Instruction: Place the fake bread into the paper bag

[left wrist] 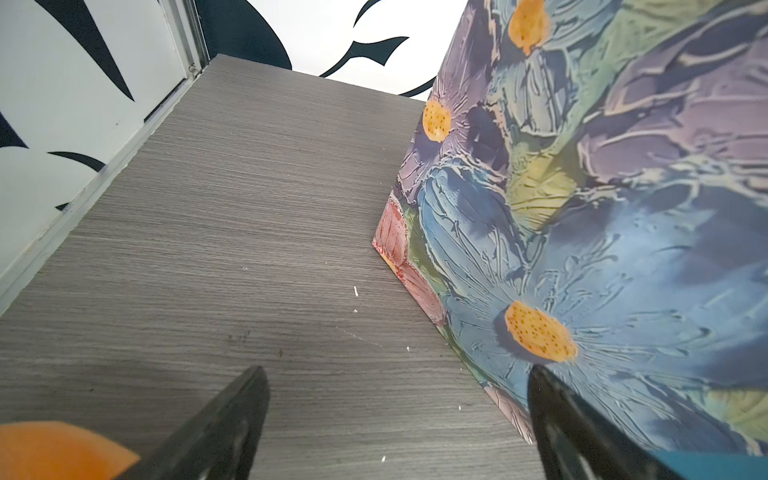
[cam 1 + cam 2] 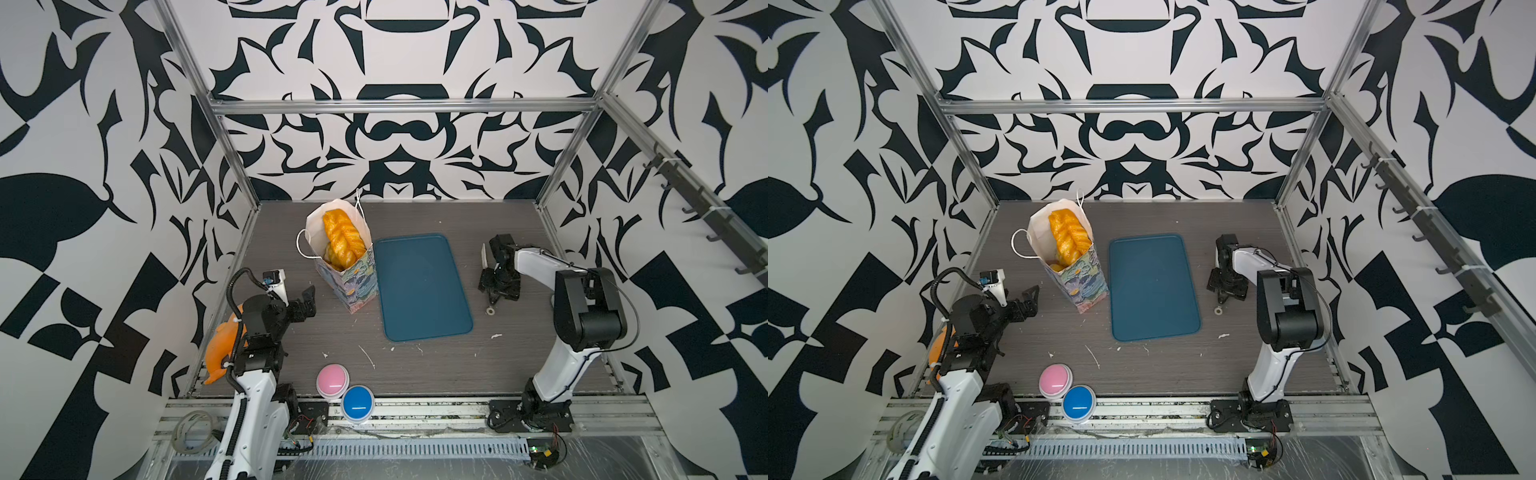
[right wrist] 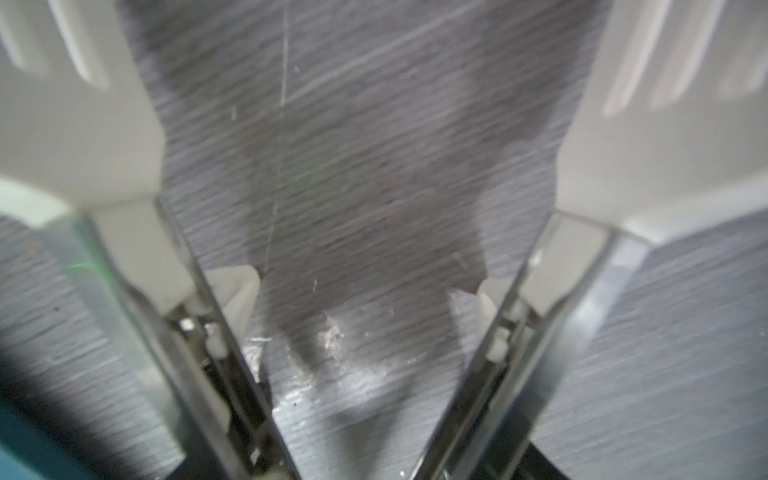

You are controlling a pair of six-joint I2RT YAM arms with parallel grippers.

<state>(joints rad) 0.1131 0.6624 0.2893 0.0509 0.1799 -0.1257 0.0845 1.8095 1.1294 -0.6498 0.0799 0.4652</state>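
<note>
In both top views the paper bag (image 2: 353, 282) (image 2: 1086, 282) stands upright at the back left of the table, mouth open. Fake bread fills it: a long braided loaf (image 2: 340, 235) (image 2: 1067, 237) leans inside, with more golden pastry (image 2: 332, 255) under it. My left gripper (image 2: 309, 305) (image 2: 1032, 303) hovers open just left of the bag's base. In the left wrist view its black fingertips (image 1: 249, 390) are spread wide over bare table beside the bag's flowered wall (image 1: 602, 216). My right gripper (image 2: 492, 286) (image 2: 1225, 286) points down right of the tray, black fingers (image 3: 83, 124) apart and holding nothing.
A blue tray (image 2: 419, 286) lies right of the bag. A pink button (image 2: 332, 380) and a blue button (image 2: 357, 404) sit at the front edge. An orange object (image 2: 220, 349) is wedged behind my left arm. The ring at the end of a pair of tongs shows below the right gripper.
</note>
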